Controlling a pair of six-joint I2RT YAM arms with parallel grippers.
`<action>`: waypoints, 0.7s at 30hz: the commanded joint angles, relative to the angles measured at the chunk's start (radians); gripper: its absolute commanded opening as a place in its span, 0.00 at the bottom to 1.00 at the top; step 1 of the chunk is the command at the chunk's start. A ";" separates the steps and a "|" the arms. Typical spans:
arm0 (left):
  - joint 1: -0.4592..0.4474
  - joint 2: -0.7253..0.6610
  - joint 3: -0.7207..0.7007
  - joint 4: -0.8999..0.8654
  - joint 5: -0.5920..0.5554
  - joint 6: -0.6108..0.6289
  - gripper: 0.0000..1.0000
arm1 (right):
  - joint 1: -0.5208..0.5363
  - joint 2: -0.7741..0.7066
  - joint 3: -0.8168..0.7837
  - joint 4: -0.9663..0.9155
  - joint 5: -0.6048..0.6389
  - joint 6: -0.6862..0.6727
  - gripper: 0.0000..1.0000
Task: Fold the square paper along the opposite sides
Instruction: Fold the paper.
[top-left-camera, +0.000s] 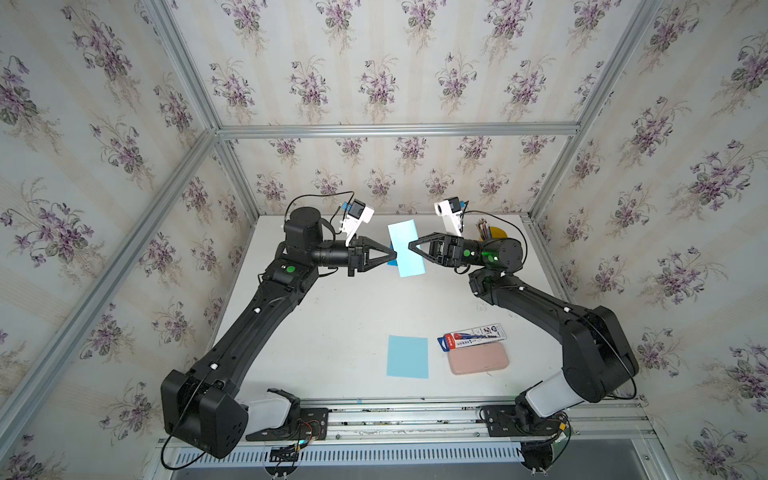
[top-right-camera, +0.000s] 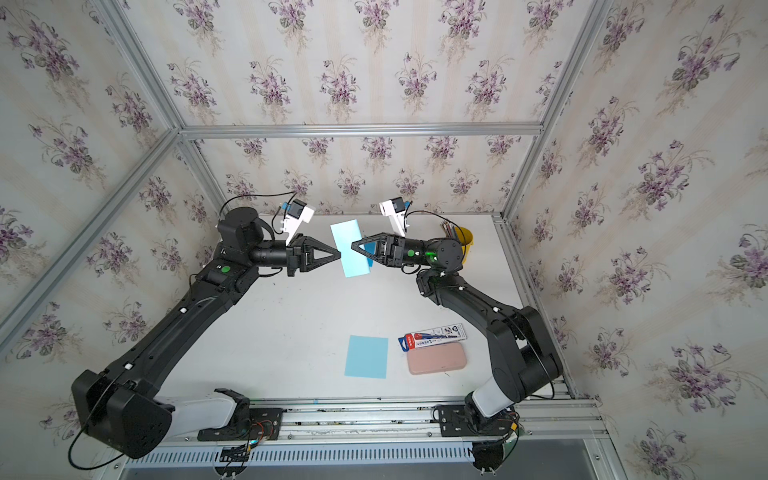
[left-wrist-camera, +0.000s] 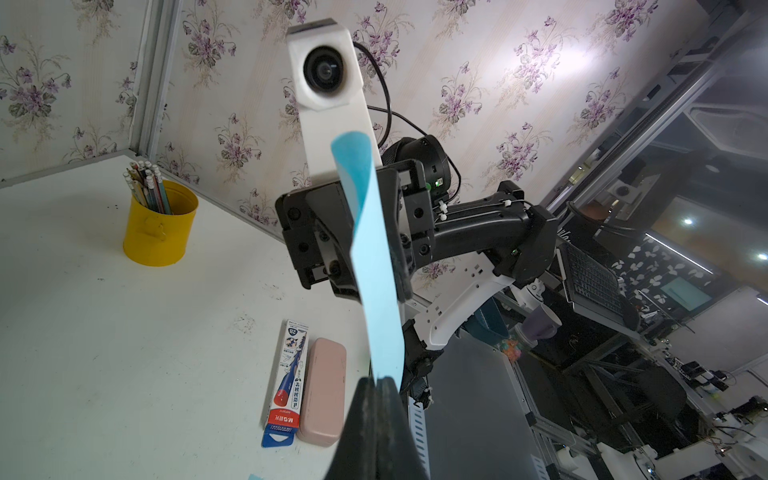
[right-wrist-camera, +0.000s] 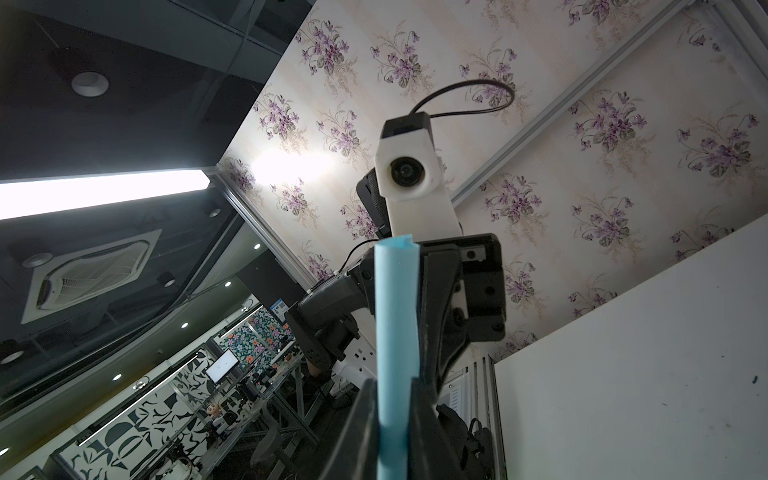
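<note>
Blue square paper (top-left-camera: 402, 235), bent double, hangs in the air above the far part of the worktop (top-left-camera: 332, 324), well apart from a spare blue sheet (top-left-camera: 407, 356). From opposite sides the left pincer (top-left-camera: 393, 252) and right pincer (top-left-camera: 410, 245) each pinch it, apparently to hold the layers aligned for creasing.

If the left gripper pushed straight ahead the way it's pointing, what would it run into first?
Past the folded light blue paper it pinches, probably the right gripper, facing it tip to tip.
</note>
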 joint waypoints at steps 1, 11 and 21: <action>0.000 -0.004 0.003 0.039 0.010 -0.005 0.00 | -0.001 0.004 0.010 0.050 -0.001 0.009 0.10; -0.001 -0.005 -0.001 0.053 -0.007 -0.023 0.06 | -0.005 0.000 0.009 0.044 0.006 0.004 0.01; -0.015 0.018 -0.070 0.353 -0.064 -0.256 0.54 | -0.008 -0.006 0.009 0.017 0.019 -0.023 0.00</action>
